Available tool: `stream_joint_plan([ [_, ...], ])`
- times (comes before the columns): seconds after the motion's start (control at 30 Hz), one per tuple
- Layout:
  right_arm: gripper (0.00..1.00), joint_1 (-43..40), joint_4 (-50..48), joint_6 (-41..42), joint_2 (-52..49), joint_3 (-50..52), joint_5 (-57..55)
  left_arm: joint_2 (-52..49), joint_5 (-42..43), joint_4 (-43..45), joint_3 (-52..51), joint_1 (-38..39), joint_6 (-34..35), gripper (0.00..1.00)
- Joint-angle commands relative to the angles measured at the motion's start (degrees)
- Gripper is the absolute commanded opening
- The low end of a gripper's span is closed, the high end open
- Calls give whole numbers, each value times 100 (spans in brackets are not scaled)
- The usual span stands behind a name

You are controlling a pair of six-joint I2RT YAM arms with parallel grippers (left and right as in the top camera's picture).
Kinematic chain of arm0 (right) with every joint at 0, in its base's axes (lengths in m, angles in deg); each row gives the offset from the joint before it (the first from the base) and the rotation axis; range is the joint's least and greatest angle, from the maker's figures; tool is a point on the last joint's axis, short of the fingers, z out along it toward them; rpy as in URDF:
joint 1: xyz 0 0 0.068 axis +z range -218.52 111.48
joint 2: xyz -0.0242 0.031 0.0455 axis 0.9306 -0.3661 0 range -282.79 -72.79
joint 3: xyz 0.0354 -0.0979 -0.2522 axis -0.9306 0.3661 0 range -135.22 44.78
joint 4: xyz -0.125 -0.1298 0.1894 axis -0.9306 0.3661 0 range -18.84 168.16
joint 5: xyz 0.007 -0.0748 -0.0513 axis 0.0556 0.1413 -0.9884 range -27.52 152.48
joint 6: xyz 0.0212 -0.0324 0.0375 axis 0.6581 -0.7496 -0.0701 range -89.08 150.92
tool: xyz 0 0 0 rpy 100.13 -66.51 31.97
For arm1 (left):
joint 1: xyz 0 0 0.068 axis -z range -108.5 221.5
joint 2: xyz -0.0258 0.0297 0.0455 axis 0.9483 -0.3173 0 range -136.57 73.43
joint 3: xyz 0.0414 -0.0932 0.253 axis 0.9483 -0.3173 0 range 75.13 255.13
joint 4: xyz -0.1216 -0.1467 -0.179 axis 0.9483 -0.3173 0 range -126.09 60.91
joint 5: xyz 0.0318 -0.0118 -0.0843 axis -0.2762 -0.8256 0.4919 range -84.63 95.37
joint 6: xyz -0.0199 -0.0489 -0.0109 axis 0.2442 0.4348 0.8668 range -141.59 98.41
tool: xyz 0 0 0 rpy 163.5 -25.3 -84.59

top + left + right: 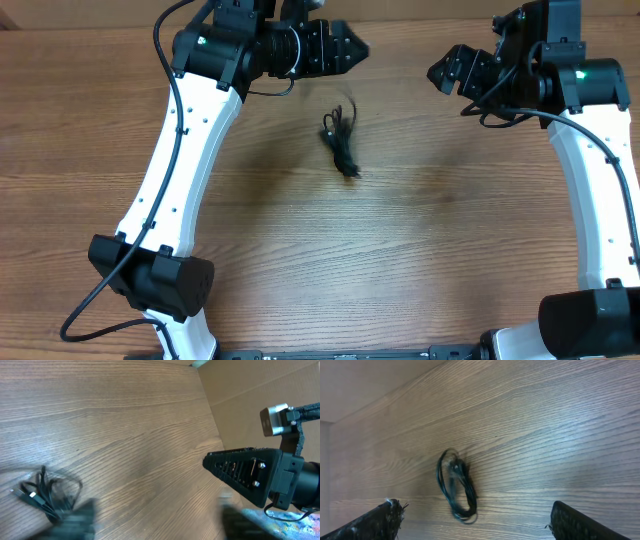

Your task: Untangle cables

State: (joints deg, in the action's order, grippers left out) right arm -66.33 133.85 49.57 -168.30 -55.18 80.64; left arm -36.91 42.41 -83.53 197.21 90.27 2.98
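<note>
Hovering either side of the tangled cable bundle (340, 142) falling toward the tabletop (420, 270), the left tool (352, 45) and right tool (440, 72) both gape wide, holding nothing, so the left one seems to have just released it; next, each must descend onto a separate strand.

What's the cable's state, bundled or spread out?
Bundled. The black cable is falling toward the table as one small clump, and both wrist views show its loops overlapping.
</note>
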Motion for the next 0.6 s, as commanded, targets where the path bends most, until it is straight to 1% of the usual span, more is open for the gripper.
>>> stream_joint_plan([
  [0.0,93,0,59,-129,236,-136,11,138,44,7,57,35,118,100],
  [0.13,93,9,247,-262,216,-2,-2,140,-90,-48,57,-7,70,100],
  [0.2,93,42,256,-264,216,142,-4,140,-315,-170,57,-33,63,100],
  [0.3,93,177,208,-280,212,363,-4,140,-595,-378,59,-48,-155,100],
  [0.43,93,535,-155,-925,210,756,-7,142,-1147,-688,70,-48,-348,100],
  [0.5,93,726,-474,-1274,205,1051,-31,153,-1241,-772,72,-48,-487,100],
  [0.57,90,885,-796,-1318,203,1386,-280,179,-1239,-815,72,-48,-640,100],
])
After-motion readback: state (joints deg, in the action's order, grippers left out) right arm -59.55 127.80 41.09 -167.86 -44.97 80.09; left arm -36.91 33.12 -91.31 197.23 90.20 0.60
